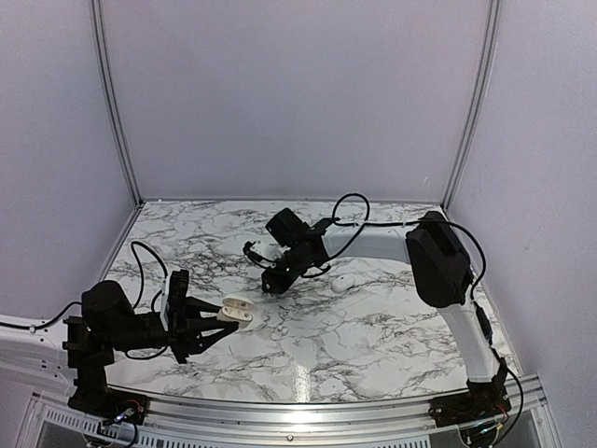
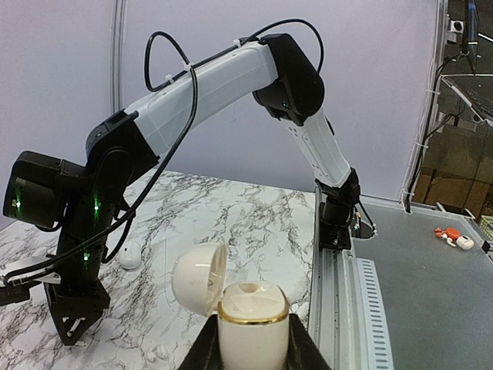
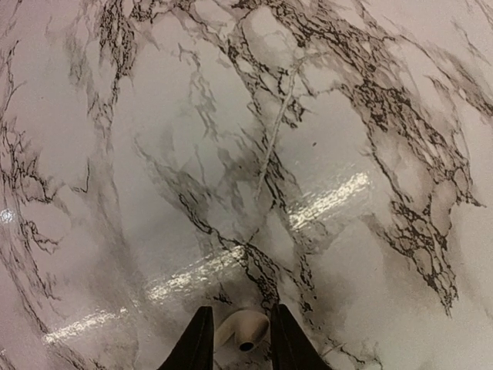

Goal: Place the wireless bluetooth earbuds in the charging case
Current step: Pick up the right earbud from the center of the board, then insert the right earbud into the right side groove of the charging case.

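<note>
My left gripper is shut on the charging case, a glossy white case with a gold rim. It holds the case above the table at the front left. In the left wrist view the case stands upright between the fingers with its lid hinged open to the left. My right gripper is low over the table's middle. In the right wrist view its fingers are closing around a white earbud with a dark hole. A second earbud lies on the marble to its right, and it also shows in the left wrist view.
The marble table is walled in by pale panels at the back and sides. A metal rail runs along its near edge, with a grey bench beyond it. A small white speck lies near the case; I cannot tell what it is.
</note>
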{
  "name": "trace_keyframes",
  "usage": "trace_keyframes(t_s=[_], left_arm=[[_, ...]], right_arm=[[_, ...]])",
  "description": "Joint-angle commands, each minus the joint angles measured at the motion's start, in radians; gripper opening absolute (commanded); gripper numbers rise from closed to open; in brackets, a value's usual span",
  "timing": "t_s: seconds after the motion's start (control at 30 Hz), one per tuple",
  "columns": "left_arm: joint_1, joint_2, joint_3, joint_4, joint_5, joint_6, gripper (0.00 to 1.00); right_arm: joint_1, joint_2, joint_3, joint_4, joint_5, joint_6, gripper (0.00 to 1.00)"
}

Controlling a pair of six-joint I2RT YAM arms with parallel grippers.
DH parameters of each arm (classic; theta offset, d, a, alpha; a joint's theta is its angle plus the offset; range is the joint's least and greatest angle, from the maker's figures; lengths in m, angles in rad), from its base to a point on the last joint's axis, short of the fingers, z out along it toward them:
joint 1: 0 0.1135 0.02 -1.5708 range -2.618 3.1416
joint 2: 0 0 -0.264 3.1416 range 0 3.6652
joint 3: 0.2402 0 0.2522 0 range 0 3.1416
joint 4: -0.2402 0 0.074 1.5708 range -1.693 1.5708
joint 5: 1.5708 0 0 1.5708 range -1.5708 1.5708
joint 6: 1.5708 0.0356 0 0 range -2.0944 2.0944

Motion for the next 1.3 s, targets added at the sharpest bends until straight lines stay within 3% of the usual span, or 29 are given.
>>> trace_keyframes(t_s=[0.0, 0.57, 0.83, 1.27], left_arm=[[0.006, -0.006, 0.004, 0.0, -0.015, 0.012, 0.0], [0.006, -0.01, 0.009, -0.005, -0.016, 0.012, 0.0], [0.006, -0.013, 0.009, -0.007, -0.021, 0.01, 0.0], [0.006, 0.047, 0.047, -0.011, 0.011, 0.015, 0.0]], right_arm=[[0.014, 0.01, 0.025, -0.022, 0.029, -0.019, 0.26], [0.035, 0.023, 0.029, -0.057, 0.078, -0.037, 0.24], [0.037, -0.025, -0.02, -0.073, 0.091, -0.045, 0.18], [0.023, -0.344, -0.476, -0.068, 0.066, 0.002, 0.16]])
